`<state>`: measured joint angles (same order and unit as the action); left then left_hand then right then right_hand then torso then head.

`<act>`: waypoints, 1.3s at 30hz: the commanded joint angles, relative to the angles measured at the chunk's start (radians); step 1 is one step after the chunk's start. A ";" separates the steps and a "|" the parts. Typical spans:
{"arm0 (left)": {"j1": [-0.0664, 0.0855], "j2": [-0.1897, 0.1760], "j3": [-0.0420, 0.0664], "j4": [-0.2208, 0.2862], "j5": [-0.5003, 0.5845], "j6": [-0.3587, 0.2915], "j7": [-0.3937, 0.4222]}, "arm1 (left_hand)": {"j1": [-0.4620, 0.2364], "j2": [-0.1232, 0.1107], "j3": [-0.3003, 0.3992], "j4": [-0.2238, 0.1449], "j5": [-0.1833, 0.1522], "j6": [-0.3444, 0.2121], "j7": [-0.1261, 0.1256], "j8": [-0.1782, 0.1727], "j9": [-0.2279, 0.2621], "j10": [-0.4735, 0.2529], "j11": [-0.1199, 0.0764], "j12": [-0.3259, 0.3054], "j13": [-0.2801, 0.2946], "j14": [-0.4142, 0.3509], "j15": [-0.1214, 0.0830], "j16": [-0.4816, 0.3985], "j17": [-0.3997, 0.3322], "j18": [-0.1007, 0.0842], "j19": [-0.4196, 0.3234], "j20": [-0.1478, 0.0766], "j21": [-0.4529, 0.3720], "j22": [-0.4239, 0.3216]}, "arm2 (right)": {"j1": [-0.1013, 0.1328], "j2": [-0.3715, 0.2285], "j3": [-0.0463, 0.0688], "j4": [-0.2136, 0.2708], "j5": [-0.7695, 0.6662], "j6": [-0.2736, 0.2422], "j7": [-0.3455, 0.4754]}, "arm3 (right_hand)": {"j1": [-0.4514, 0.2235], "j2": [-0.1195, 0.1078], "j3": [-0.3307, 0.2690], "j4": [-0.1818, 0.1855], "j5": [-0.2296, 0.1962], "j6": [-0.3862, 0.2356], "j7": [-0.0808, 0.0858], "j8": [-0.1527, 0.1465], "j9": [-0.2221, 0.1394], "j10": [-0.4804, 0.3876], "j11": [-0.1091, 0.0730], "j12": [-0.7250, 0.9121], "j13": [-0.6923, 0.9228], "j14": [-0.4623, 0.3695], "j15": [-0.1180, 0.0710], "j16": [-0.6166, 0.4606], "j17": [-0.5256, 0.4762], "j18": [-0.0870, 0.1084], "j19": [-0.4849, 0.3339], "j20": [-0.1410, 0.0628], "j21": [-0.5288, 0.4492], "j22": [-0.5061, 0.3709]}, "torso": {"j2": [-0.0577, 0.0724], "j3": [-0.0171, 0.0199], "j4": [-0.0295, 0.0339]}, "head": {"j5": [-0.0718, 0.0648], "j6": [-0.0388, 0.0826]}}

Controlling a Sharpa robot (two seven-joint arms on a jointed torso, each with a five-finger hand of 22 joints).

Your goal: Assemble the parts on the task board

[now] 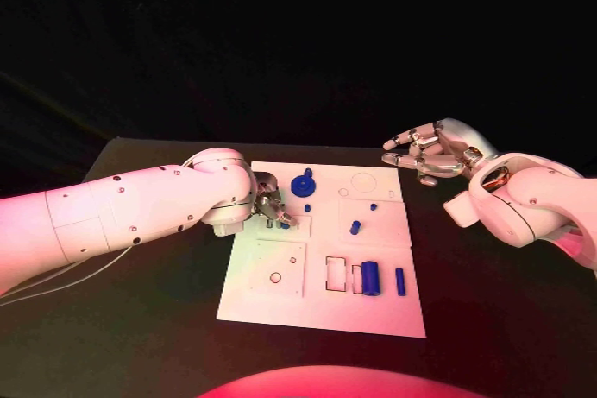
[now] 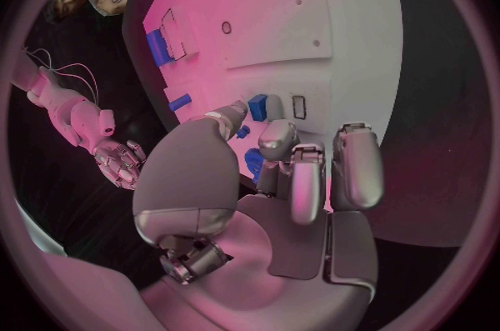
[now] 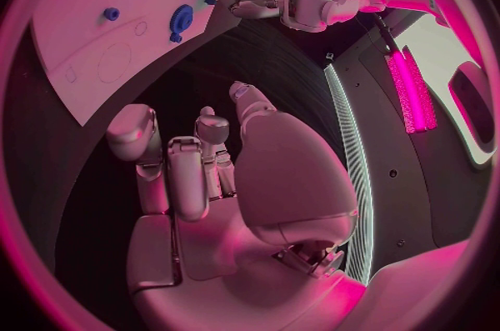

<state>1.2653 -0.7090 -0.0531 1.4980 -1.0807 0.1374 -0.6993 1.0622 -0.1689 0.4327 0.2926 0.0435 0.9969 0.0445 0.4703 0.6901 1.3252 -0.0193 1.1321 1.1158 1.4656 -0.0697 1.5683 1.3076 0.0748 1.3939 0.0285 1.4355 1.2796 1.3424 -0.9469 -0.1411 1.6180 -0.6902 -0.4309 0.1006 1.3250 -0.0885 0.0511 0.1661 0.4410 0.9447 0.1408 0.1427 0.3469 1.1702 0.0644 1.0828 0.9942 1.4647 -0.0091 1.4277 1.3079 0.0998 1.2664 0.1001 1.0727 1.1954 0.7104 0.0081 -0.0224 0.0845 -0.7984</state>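
The white task board (image 1: 267, 303) lies in the middle of the black table. My left hand (image 1: 265, 210) hovers low over its far left part and pinches a small blue block (image 2: 257, 107) between thumb and a finger, beside a narrow rectangular slot (image 2: 299, 106). A blue disc with a knob (image 1: 304, 186), a small peg (image 1: 307, 208) and a short piece (image 1: 355, 227) lie further along the board. A blue cylinder (image 1: 369, 273) and a thin blue bar (image 1: 399, 281) lie near its front right. My right hand (image 1: 430, 152) hangs raised beyond the far right corner, fingers apart and holding nothing.
The board has a round hole (image 1: 275, 278) at the front left, a rectangular recess (image 1: 336, 274) beside the cylinder and a round recess (image 1: 363, 182) at the far right. Bare black table (image 1: 498, 329) surrounds the board on all sides.
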 commanded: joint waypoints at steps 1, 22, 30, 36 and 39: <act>0.000 0.001 0.000 0.000 -0.003 0.019 -0.039 | -0.013 0.003 -0.013 0.000 0.005 0.007 0.003 -0.002 0.001 0.005 -0.001 0.004 0.002 0.105 -0.006 0.002 0.263 -0.011 0.005 0.001 0.003 0.001 | -0.001 -0.001 0.000 0.001 -0.007 0.011 0.006 | -0.009 -0.001 -0.001 0.007 -0.005 0.005 0.001 -0.002 0.001 0.004 -0.006 0.004 -0.001 0.033 -0.003 -0.007 0.019 0.019 -0.001 -0.003 -0.007 -0.001 | 0.000 0.0001 0.0002 | 0.002 -0.001; 0.000 -0.025 0.016 0.024 0.018 -0.001 -0.036 | -0.024 0.019 -0.162 0.000 0.005 0.005 -0.001 0.002 0.009 0.001 -0.004 0.001 -0.001 0.105 -0.009 0.002 0.263 -0.012 0.007 -0.002 0.004 0.005 | -0.001 -0.006 0.000 -0.004 -0.005 0.011 0.005 | -0.024 0.003 -0.016 0.022 0.001 0.004 0.000 -0.001 0.004 0.006 -0.007 0.010 -0.002 0.034 -0.004 -0.007 0.020 0.018 0.001 -0.004 -0.010 -0.001 | -0.001 -0.0003 -0.0011 | 0.002 0.004; 0.028 -0.059 0.051 0.044 0.052 0.013 -0.032 | -0.018 0.017 -0.184 0.001 0.005 0.000 0.001 0.002 0.010 -0.006 -0.003 -0.007 -0.009 0.105 -0.008 0.002 0.263 -0.011 0.005 -0.002 0.002 0.001 | -0.007 -0.005 0.000 -0.008 -0.002 0.005 0.008 | -0.025 0.003 -0.017 0.023 0.002 0.004 -0.001 -0.001 0.004 0.007 -0.007 0.011 -0.002 0.034 -0.004 -0.006 0.022 0.018 0.002 -0.004 -0.009 0.000 | -0.001 -0.0002 -0.0043 | 0.000 0.013; 0.063 -0.080 0.072 0.027 0.055 0.039 -0.032 | 0.009 0.025 -0.195 -0.001 0.006 -0.017 0.007 -0.008 0.006 -0.025 0.002 -0.032 -0.033 0.105 -0.005 0.002 0.263 -0.006 -0.009 0.000 -0.010 -0.021 | -0.010 -0.001 0.000 -0.013 -0.001 0.005 0.007 | -0.026 0.004 -0.018 0.024 0.003 0.004 -0.001 -0.001 0.004 0.007 -0.007 0.011 -0.002 0.034 -0.004 -0.006 0.022 0.018 0.003 -0.004 -0.008 0.001 | -0.001 0.0003 -0.0006 | -0.001 0.019; 0.081 -0.080 0.077 0.001 0.043 0.044 -0.032 | 0.042 0.031 -0.186 0.000 0.005 -0.041 0.019 -0.032 -0.010 -0.042 0.011 -0.054 -0.052 0.105 0.003 0.002 0.263 -0.004 -0.016 0.004 -0.017 -0.032 | -0.011 0.000 0.000 -0.014 -0.001 0.005 0.007 | -0.026 0.004 -0.018 0.024 0.003 0.004 -0.001 -0.001 0.004 0.007 -0.007 0.011 -0.002 0.034 -0.004 -0.006 0.022 0.018 0.003 -0.004 -0.008 0.001 | -0.001 0.0006 0.0002 | 0.004 0.023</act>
<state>1.3408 -0.7908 0.0231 1.5073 -1.0422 0.1521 -0.6993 1.0976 -0.1389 0.2416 0.2934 0.0435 0.9620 0.0641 0.4400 0.6812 1.2871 -0.0066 1.0802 1.0651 1.4656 -0.0696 1.5684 1.3074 0.0769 1.3828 0.0321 1.4229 1.2483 1.3324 -0.9481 -0.1415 1.6040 -0.6881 -0.4311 0.1008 1.3081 -0.0844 0.0333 0.1839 0.4390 0.9446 0.1407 0.1428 0.3500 1.1749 0.0620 1.0906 0.9917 1.4646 -0.0091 1.4277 1.3075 0.0998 1.2664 0.1001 1.0688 1.1954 0.7090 0.0082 -0.0237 0.0849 -0.7788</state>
